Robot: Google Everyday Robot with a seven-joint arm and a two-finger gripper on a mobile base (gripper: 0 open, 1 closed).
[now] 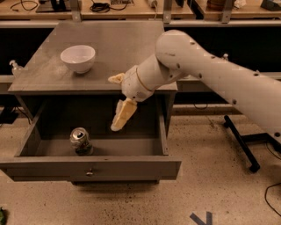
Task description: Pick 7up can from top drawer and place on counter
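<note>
The 7up can (80,140) stands upright in the open top drawer (88,169), at its front left; it has a silver top and dark sides. My gripper (114,104) hangs from the white arm over the middle of the drawer, above and to the right of the can and clear of it. It is open and empty, with one tan finger (123,114) pointing down into the drawer. The grey counter (118,44) lies just behind and above the gripper.
A white bowl (78,58) sits on the counter's left side. A small bottle (15,66) stands at the far left. A wooden bench (131,11) with cables runs along the back. Black stand legs (246,145) lie on the floor at the right.
</note>
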